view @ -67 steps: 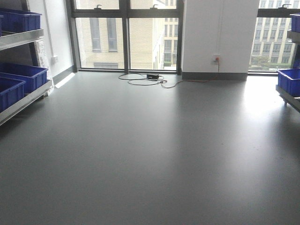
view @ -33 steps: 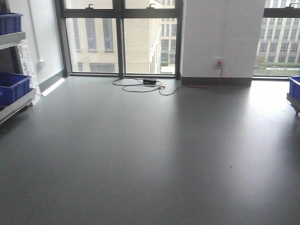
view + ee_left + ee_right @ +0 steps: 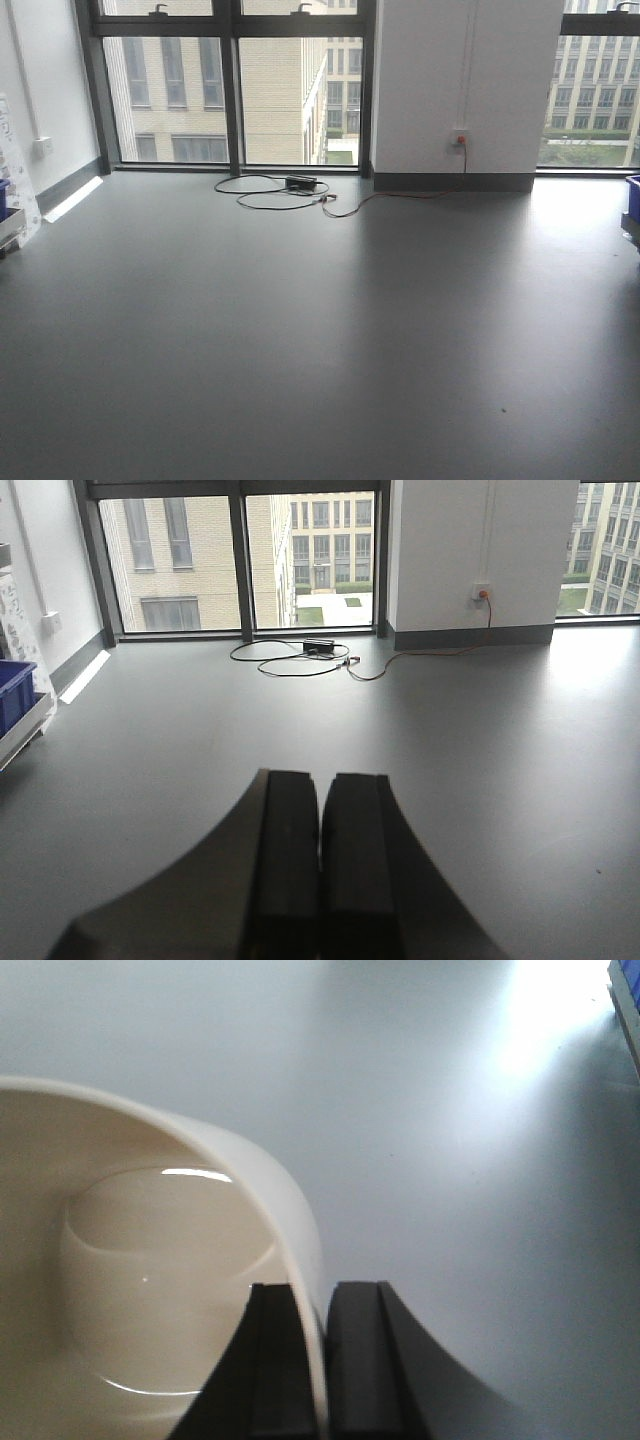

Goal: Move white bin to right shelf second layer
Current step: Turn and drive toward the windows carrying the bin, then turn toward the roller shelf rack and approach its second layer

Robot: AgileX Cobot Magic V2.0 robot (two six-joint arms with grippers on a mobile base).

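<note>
Right claw (image 3: 322, 1298) is pinching the wall of the white bin (image 3: 150, 1240). One black finger (image 3: 280, 1360) is sitting inside the tub and the other outside, with the thin rim running up between them and the jaws closed down to wall thickness. The bin is smooth, glossy cream plastic with a rounded wall curving down to a narrower rounded base, and light is glinting off the bottom. It is hanging in the claw above the floor (image 3: 320, 330), not touching it.

Left claw (image 3: 322, 780) is holding nothing. Its two flat matte-black pads are pressing together with only a hairline seam between them.

The floor is showing as plain matte grey with glare patches near the windows (image 3: 170, 90). A thin dark cable (image 3: 262, 200) is lying in loose loops by a small black adapter (image 3: 300, 182), and a reddish lead is running to a socket (image 3: 460, 140) on the white pillar (image 3: 465, 80).

A blue crate (image 3: 14, 690) is showing at the left edge of the left wrist view. In the front view only a blue sliver is showing at the right edge, so I can't tell which shelf layer that is.
</note>
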